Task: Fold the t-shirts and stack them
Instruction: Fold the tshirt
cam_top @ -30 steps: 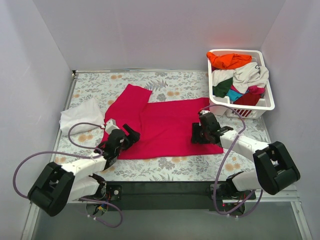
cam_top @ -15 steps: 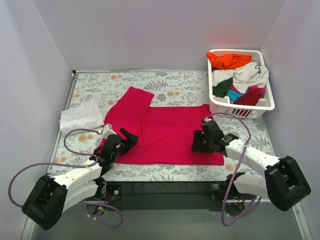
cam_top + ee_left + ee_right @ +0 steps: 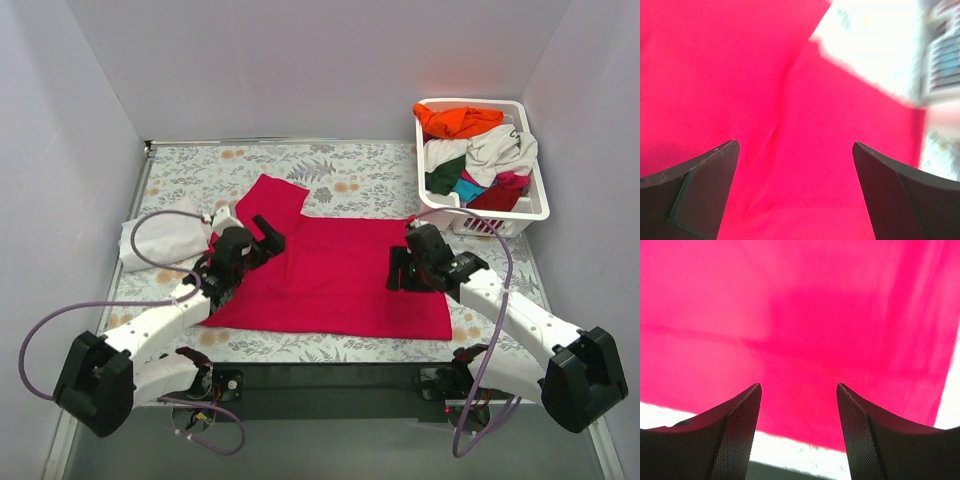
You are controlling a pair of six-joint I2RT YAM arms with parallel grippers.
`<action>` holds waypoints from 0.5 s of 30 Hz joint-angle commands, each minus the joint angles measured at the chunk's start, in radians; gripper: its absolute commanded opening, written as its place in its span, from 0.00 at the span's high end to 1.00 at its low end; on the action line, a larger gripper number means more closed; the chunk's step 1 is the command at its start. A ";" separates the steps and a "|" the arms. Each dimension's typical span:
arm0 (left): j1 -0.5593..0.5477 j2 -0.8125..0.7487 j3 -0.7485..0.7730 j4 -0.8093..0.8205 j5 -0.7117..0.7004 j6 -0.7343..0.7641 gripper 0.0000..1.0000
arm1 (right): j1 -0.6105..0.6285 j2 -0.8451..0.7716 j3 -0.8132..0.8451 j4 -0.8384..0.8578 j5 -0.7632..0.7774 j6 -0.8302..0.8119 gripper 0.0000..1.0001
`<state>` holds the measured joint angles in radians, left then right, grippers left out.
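Over at the far left, the white t-shirt lies folded on the table, just off the sleeve of the crimson t-shirt. My left gripper was down at that shirt's near-left corner a second ago. Now it hangs higher, by the sleeve, fingers spread wide with nothing between them. The crimson shirt has slid toward the near edge and lies flatter, spread across the middle of the table. I judge the laying-out done and no fold begun. My right gripper hovers over the shirt's right part, fingers moderately apart and empty. At the far right, the white basket holds the orange, off-white, green and teal shirts, heaped and unfolded.
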<state>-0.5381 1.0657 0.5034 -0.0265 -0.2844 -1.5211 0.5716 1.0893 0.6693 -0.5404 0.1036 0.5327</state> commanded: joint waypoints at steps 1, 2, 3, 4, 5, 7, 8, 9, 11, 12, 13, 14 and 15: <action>0.007 0.150 0.238 0.020 -0.121 0.162 0.11 | 0.002 0.050 0.171 0.017 0.111 -0.088 0.44; 0.036 0.201 0.283 0.054 -0.111 0.221 0.11 | 0.001 0.093 0.238 0.028 0.131 -0.120 0.44; 0.058 0.268 0.332 0.054 -0.096 0.245 0.11 | -0.001 0.115 0.263 0.033 0.134 -0.134 0.44; 0.093 0.381 0.448 0.040 -0.088 0.262 0.12 | -0.004 0.135 0.289 0.042 0.124 -0.143 0.44; 0.111 0.448 0.496 0.031 -0.079 0.304 0.12 | -0.004 0.162 0.315 0.066 0.111 -0.164 0.44; 0.148 0.614 0.614 -0.015 -0.090 0.328 0.16 | -0.007 0.182 0.326 0.097 0.075 -0.175 0.44; 0.159 0.660 0.709 -0.024 -0.093 0.343 0.16 | -0.007 0.195 0.325 0.109 0.062 -0.178 0.44; 0.170 0.703 0.751 -0.027 -0.102 0.376 0.17 | -0.009 0.199 0.314 0.138 0.053 -0.180 0.44; 0.184 0.822 0.876 -0.030 -0.111 0.403 0.19 | -0.015 0.205 0.299 0.158 0.039 -0.186 0.44; 0.188 0.864 0.914 -0.030 -0.111 0.432 0.19 | -0.016 0.205 0.279 0.177 0.035 -0.189 0.44; 0.191 0.896 0.958 -0.035 -0.111 0.447 0.20 | -0.021 0.207 0.270 0.186 0.027 -0.191 0.44; 0.191 0.957 0.993 -0.038 -0.114 0.458 0.21 | -0.024 0.207 0.263 0.192 0.019 -0.191 0.44; 0.191 0.982 1.056 -0.038 -0.108 0.467 0.21 | -0.026 0.207 0.253 0.198 0.010 -0.192 0.44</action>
<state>-0.3435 2.0098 1.4338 -0.0265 -0.3691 -1.1469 0.5571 1.2995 0.9440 -0.4061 0.1452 0.3656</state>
